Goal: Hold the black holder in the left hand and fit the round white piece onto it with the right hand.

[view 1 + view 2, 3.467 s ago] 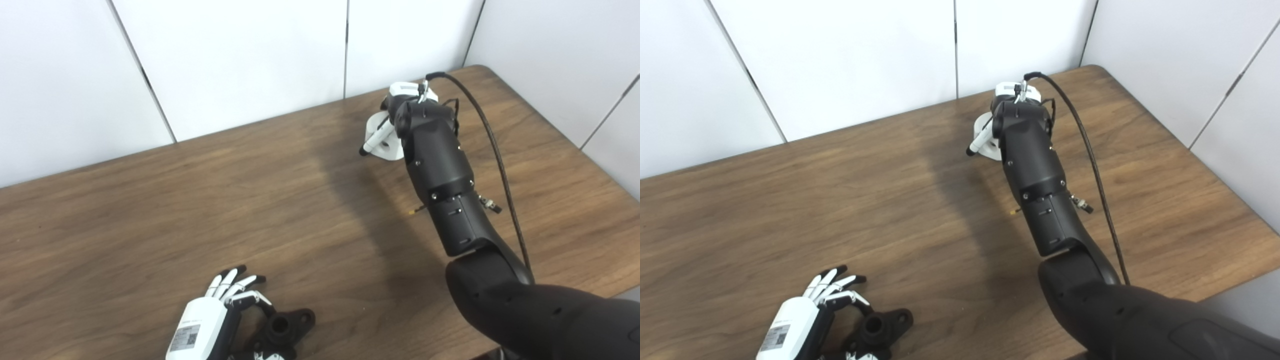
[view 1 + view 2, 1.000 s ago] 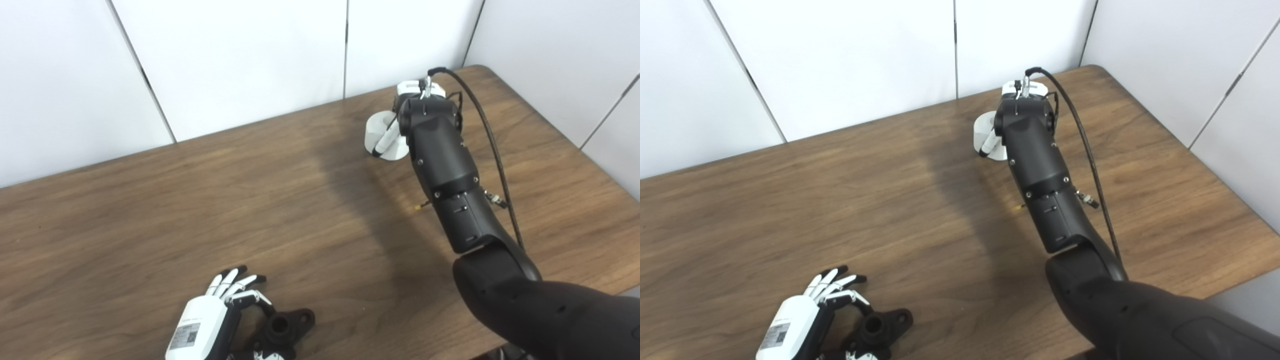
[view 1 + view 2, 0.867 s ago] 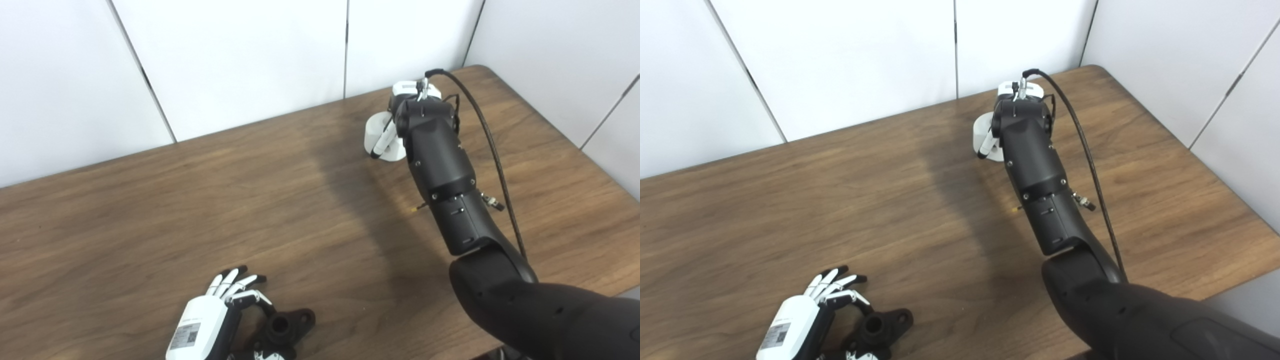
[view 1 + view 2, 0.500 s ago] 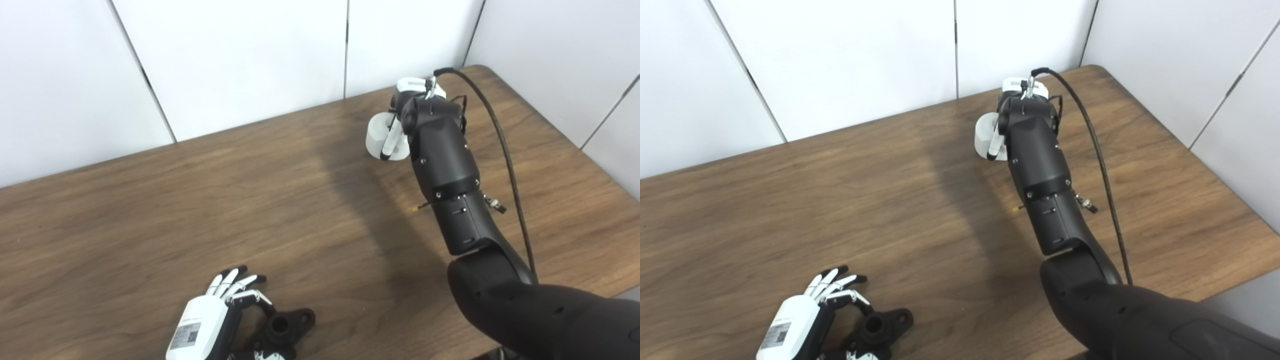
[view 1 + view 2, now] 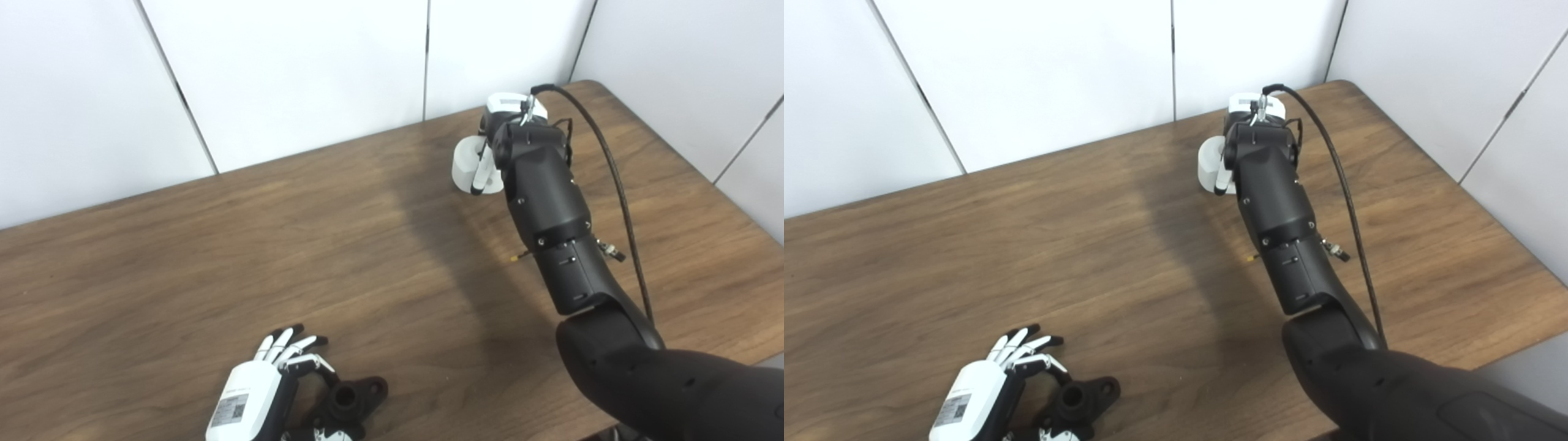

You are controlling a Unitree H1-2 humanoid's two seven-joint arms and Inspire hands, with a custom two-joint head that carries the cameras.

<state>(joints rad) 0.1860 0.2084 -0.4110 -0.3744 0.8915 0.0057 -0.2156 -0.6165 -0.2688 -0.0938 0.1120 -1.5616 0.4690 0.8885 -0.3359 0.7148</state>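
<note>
Cam shifted slightly; wood table, white walls.

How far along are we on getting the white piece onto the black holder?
Early stage. Nothing is fitted yet: the black holder sits on the table at the near edge, with the left hand around it, fingers curled beside it. The right hand is at the far side, a finger against the round white piece; whether it grips it is hidden by the arm. Left: carrying it over and fitting it.

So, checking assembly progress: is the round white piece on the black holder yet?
Not yet. The round white piece is far across the wooden table by the right hand; the black holder is in the left hand.
</note>
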